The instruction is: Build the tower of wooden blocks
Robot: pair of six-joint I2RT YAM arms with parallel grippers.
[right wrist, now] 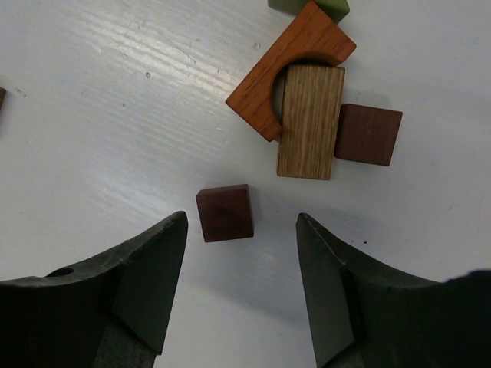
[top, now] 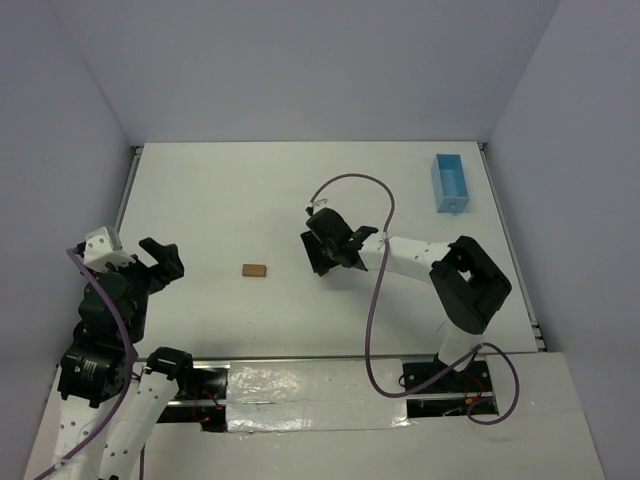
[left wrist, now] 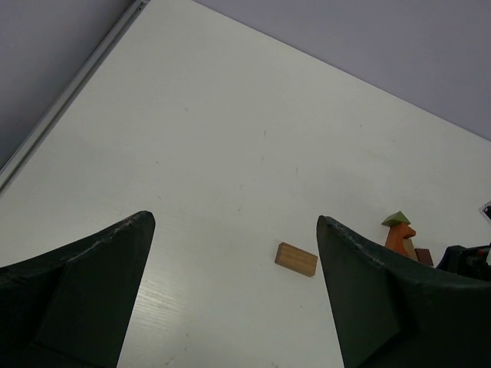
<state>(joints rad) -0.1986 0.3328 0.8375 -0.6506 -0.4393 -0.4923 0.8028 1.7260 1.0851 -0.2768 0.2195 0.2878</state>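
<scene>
The left gripper hangs open and empty. A tan block lies alone near the middle. The right gripper is open around a dark red cube and does not touch it. Just beyond are an orange arch, a plank and a red block, close together.

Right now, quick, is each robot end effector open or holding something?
Left end effector: open, holding nothing.
Right end effector: open, holding nothing; the small dark red wooden cube lies on the table by its tips, not gripped.
</scene>
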